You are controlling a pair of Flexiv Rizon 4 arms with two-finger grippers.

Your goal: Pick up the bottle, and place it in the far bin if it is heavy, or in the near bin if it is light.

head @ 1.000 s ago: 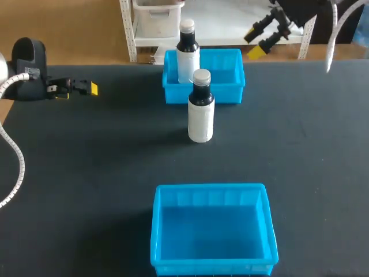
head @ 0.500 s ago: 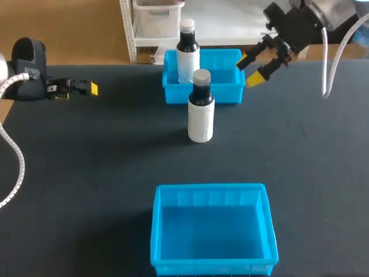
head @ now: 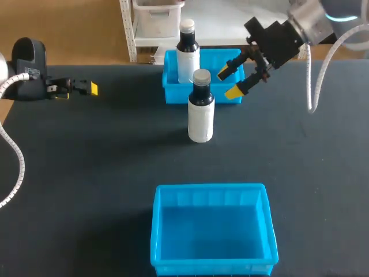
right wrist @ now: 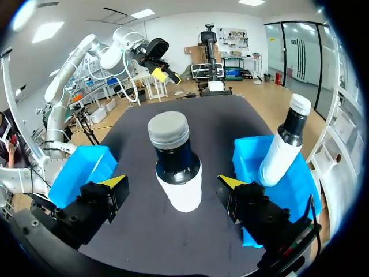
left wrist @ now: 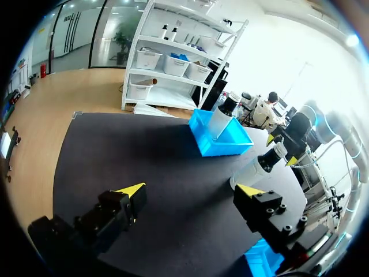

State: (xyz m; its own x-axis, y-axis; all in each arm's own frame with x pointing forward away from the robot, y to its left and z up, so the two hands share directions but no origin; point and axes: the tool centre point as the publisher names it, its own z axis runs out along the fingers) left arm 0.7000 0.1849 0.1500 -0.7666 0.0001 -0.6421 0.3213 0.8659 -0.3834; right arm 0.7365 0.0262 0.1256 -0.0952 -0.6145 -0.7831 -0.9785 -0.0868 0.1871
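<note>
**Left gripper** [head: 87, 88]: held at the far left edge of the table [head: 86, 173], well apart from both bins and both bottles. In the left wrist view its fingers are seen spread wide, and nothing is held between them.

**Far bin** [head: 173, 95]: blue, set at the far middle of the table.

**Binned bottle** [head: 187, 52]: dark neck, white label and pale cap. It is stood upright in the left end of the far bin.

**Bottle** [head: 201, 109]: of the same kind, stood upright on the table just in front of the far bin's front wall, between the two bins. The wall is not touched.

**Near bin** [head: 211, 188]: blue, set at the near middle of the table, well apart from the bottle.

**Right gripper** [head: 229, 82]: carried on the arm that comes in from the far right. It is seen over the front right corner of the far bin, near the bottle's cap on its right side and apart from it. Its fingers are parted wide and nothing is gripped. In the right wrist view the bottle is seen ahead of this gripper, in line with the gap between the two yellow tips, and is touched by neither. The far bin with its binned bottle is seen beside one finger, and the near bin beside the other.
</note>
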